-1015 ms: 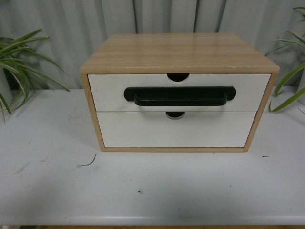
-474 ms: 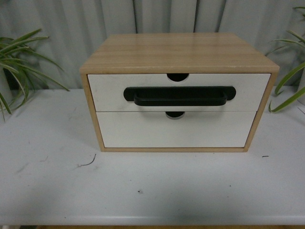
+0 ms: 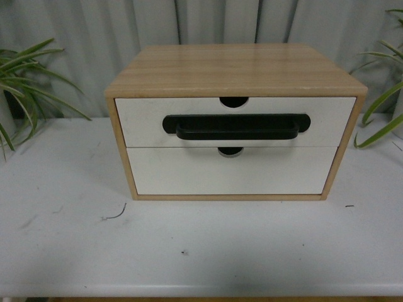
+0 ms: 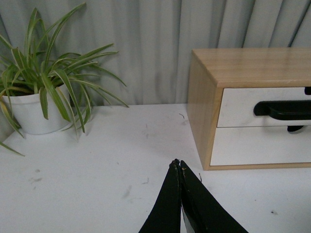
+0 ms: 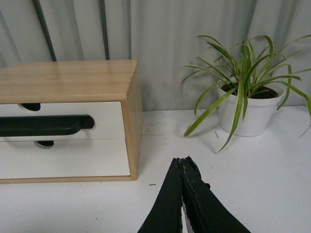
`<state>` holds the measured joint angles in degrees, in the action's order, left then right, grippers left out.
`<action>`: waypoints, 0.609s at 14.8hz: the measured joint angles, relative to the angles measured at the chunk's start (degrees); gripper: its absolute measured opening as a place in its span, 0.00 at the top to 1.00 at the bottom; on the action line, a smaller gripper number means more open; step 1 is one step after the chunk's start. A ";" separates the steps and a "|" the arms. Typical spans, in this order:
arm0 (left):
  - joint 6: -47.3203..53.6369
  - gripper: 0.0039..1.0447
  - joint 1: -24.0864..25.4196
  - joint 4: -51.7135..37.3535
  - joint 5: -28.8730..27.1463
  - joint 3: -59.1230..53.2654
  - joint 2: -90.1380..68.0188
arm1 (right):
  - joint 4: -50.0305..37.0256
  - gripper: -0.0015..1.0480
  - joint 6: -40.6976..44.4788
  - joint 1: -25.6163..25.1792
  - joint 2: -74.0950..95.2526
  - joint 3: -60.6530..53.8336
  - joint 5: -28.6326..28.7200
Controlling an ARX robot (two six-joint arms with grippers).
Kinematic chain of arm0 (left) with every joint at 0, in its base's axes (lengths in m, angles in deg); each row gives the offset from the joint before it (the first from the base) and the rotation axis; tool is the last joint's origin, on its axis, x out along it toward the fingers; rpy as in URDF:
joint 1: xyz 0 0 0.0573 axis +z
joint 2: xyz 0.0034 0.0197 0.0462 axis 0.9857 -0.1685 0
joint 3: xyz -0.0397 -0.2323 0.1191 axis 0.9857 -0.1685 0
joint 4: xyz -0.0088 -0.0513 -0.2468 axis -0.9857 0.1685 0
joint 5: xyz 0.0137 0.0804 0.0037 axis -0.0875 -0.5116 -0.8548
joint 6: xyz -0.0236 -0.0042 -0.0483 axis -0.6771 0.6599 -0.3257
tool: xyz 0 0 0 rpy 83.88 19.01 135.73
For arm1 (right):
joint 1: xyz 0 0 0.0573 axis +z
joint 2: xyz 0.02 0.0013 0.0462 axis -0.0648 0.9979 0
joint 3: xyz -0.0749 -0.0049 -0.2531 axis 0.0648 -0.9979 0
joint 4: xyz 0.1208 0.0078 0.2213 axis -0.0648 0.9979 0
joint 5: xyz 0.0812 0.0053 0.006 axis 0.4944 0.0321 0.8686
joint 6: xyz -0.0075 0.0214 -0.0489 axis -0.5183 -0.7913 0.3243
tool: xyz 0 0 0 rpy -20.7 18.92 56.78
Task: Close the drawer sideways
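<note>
— A grey pleated curtain is seen behind a white table (image 3: 201, 251). What is found at the far left?

— A striped-leaf plant (image 4: 46, 82) in a white pot (image 4: 31, 114) is shown in the left wrist view, well apart from the wooden cabinet (image 3: 233, 66). The left gripper (image 4: 178, 162) is held above the bare table near the cabinet's left front corner, its jaws pressed together with nothing between them.

— And the middle?

— The drawer (image 3: 234, 121) is placed in the upper slot of the cabinet, its white front level with the frame, its black bar handle (image 3: 237, 128) across the middle and a half-round notch (image 3: 234, 100) in the top edge. A handleless lower drawer (image 3: 232, 171) is seen beneath it.

— What has changed against the earlier pictures?

— Almost nothing; the whole cabinet is shifted very slightly leftward in the front view.

— And the right?

— The right gripper (image 5: 182, 160) is held over the table with jaws shut and empty, between the cabinet and a second potted plant (image 5: 245, 97).
</note>
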<state>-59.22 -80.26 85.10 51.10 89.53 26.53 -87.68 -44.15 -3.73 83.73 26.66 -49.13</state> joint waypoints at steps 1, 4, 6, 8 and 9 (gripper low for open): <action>0.02 0.99 0.00 -0.33 0.02 0.00 0.02 | 1.42 0.98 0.02 0.00 -0.90 0.00 -0.02; 0.02 0.99 0.00 -0.48 -0.02 0.00 0.00 | 10.54 0.98 0.02 0.00 -10.14 0.04 -0.02; 0.02 0.99 0.00 -0.48 0.00 0.00 0.00 | 10.60 0.98 0.02 0.00 -10.10 0.04 -0.02; 0.02 0.99 0.00 -0.48 0.00 0.00 0.00 | 10.62 0.98 0.02 0.00 -10.10 0.04 -0.02; 0.02 0.99 0.00 -0.50 0.00 0.00 0.00 | 10.62 0.98 0.02 0.00 -10.10 0.04 0.00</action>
<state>-59.20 -80.26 84.59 51.10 89.53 26.53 -77.06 -44.13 -3.73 73.63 26.70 -49.13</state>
